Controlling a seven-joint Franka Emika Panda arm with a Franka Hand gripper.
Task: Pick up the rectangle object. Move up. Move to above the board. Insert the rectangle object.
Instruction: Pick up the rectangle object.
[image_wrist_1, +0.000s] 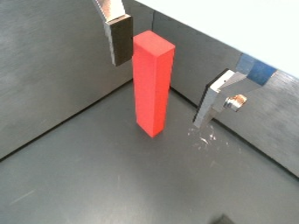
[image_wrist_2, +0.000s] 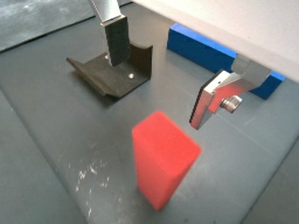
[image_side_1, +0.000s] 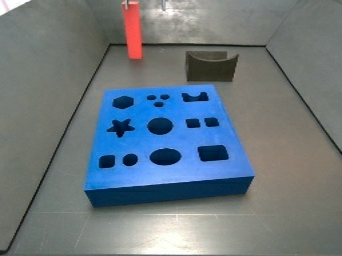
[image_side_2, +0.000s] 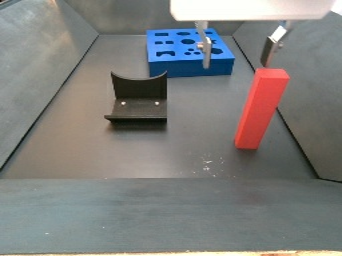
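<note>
side views told most of it: the rectangle object (image_side_2: 262, 108) stood upright on the dark grey floor (image_side_2: 174, 150), and the pincer (image_side_2: 242, 42) hung above it with its jaws spread and nothing between them. in both wrist views the two silver fingers (image_wrist_1: 117, 37) flanked the red block's top without touching it, so by my judgement the pick-up was not yet made; lifting, carrying over and inserting all remained. reading a side view from left to right, the red block (image_side_1: 132, 32) stood near the far left corner, the board (image_side_1: 166, 140) lay flat in the middle, well apart from it, and the fixture (image_side_1: 210, 66) sat beyond the board toward the right. the floor looked smooth and faintly scuffed near the block, and grey walls (image_side_1: 54, 70) closed in the space on all sides.
</note>
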